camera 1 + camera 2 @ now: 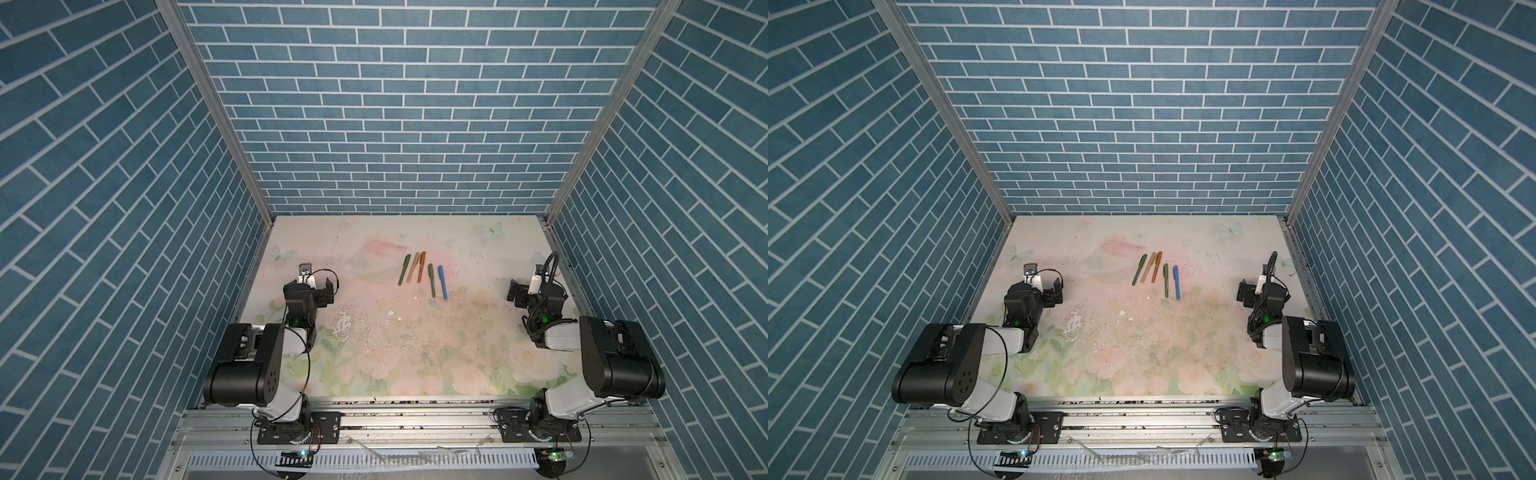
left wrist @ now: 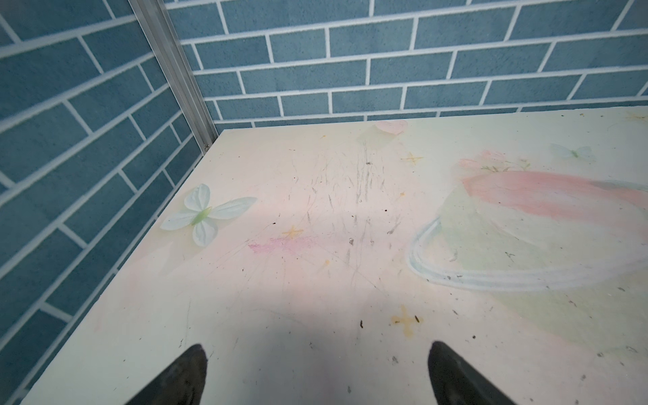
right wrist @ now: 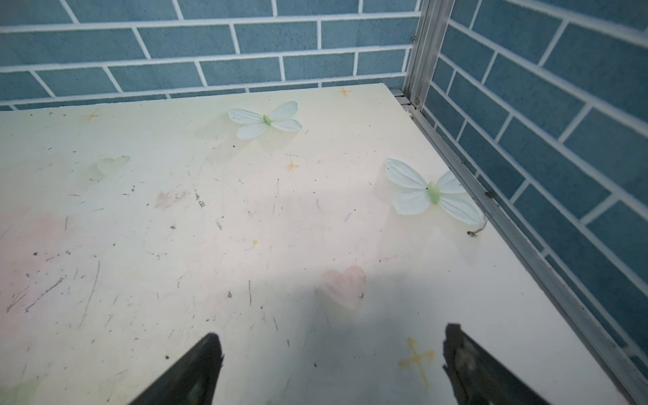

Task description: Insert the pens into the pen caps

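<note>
Five pens (image 1: 421, 267) are lying in a loose row on the far middle of the table (image 1: 478, 332), pen caps (image 1: 441, 273) seemingly sitting on their far ends. The left claw (image 2: 315, 347) is hovering over the table's left side, jaws standing wide apart and empty; the right claw (image 3: 332, 333) is hovering likewise over the table's right side.

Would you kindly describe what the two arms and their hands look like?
Both the left arm and right arm have bulky black joint housings joined by white links, each with a small green light near the wrist. A thin black cable loops along the left arm; a thicker black hose arches over the right wrist. The left hand and right hand have dark, tapering fingers.
</note>
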`<state>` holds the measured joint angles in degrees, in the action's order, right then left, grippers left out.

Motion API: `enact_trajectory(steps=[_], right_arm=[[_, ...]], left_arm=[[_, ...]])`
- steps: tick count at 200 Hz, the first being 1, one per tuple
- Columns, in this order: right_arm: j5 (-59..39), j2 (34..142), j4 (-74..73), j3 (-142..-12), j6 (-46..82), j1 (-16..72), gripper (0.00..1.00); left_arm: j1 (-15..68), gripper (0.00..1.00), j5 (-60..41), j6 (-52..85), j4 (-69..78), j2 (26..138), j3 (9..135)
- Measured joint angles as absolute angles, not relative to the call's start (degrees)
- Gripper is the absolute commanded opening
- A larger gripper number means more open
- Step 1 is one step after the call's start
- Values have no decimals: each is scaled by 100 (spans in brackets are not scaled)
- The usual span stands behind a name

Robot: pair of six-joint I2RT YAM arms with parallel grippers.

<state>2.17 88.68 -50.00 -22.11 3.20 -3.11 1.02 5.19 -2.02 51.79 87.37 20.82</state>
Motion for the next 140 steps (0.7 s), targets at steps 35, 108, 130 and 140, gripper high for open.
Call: enact_trajectory(steps=[35,108,130,140], right_arm=[[217,8868,-5000,-2211,320,-311,99],[16,8868,-4945,-2211,316,-311,99],[-5,8868,-4925,-2211,318,-311,99],[-12,8868,-4923,-2211,316,-311,99]], left_arm=[[102,100,519,-202,5137,8737,2082],[102,100,517,-200,5127,8737,2082],[102,100,519,-200,5127,8737,2082],[102,100,519,-202,5124,8737,2082]])
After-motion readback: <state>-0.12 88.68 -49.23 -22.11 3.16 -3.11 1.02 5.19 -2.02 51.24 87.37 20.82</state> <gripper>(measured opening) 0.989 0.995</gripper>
